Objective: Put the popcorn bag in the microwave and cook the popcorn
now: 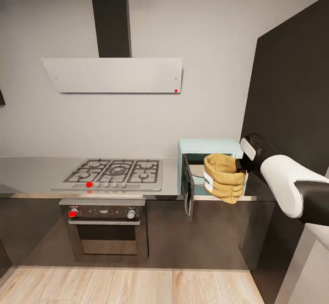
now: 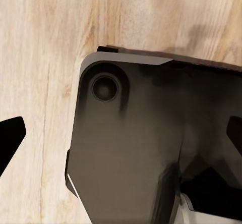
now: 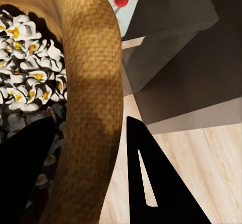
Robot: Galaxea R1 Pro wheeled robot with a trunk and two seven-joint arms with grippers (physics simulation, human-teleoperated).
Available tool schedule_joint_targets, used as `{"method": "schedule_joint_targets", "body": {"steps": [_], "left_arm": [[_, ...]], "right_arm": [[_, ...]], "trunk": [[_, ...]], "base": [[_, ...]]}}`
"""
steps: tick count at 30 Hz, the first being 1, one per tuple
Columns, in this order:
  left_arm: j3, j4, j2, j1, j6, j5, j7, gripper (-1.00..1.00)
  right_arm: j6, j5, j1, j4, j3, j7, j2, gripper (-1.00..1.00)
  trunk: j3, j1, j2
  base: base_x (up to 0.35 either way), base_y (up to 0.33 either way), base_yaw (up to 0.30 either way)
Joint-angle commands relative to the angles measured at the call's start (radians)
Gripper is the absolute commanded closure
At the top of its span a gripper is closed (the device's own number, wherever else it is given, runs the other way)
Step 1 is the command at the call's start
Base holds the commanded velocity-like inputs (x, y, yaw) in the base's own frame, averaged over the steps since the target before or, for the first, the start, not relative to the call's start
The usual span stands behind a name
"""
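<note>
The tan burlap popcorn bag [image 1: 224,177] hangs tilted in front of the open mint-blue microwave [image 1: 210,146], whose dark door [image 1: 187,186] is swung out to the left. My right gripper [image 1: 242,165] is shut on the bag's rolled rim [image 3: 96,82], one finger inside and one finger [image 3: 151,183] outside. White puffed popcorn [image 3: 25,67] with yellow centres fills the bag. The microwave stands on the grey steel countertop [image 1: 32,172] at its right end. My left gripper [image 2: 121,135] hangs open over the wooden floor, nothing between its fingers.
A gas hob [image 1: 114,172] sits on the countertop left of the microwave, above a dark built-in oven [image 1: 107,226]. A white hood [image 1: 114,73] hangs over the hob. A tall dark cabinet [image 1: 292,89] stands right beside the microwave. The robot's dark base [image 2: 151,143] lies under the left gripper.
</note>
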State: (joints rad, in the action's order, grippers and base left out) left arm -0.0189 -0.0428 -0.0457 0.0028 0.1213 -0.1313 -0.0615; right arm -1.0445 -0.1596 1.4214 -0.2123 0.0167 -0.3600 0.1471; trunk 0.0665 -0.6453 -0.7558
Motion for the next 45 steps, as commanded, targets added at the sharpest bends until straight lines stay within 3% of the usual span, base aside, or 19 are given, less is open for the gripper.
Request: {"method": "schedule_joint_targets", "body": {"steps": [1,6,27,45], "left_arm": [[-0.001,-0.002,0.000,0.000,0.001,-0.007,-0.001,-1.00],[-0.001,-0.002,-0.001,0.000,0.001,-0.006,-0.001,-1.00],[-0.001,-0.003,0.000,0.000,0.001,-0.006,-0.001,-1.00],[-0.001,-0.003,0.000,0.000,0.001,-0.007,-0.001,-1.00]], "right_arm": [[-0.003,-0.011,0.001,-0.001,0.002,-0.008,0.000,1.00],[-0.003,-0.011,-0.008,0.003,0.000,-0.011,-0.024,1.00],[-0.003,-0.013,-0.010,0.035,-0.001,-0.013,-0.024,1.00],[-0.003,-0.009,-0.010,0.065,-0.001,-0.013,-0.016,1.00]], "trunk": [[0.001,0.000,-0.001],[0.001,0.000,-0.001],[0.001,0.000,-0.001],[0.001,0.000,-0.001]], "base": [[0.002,0.000,0.000],[0.000,0.000,0.000],[0.001,0.000,0.000],[0.206,0.000,0.000]]}}
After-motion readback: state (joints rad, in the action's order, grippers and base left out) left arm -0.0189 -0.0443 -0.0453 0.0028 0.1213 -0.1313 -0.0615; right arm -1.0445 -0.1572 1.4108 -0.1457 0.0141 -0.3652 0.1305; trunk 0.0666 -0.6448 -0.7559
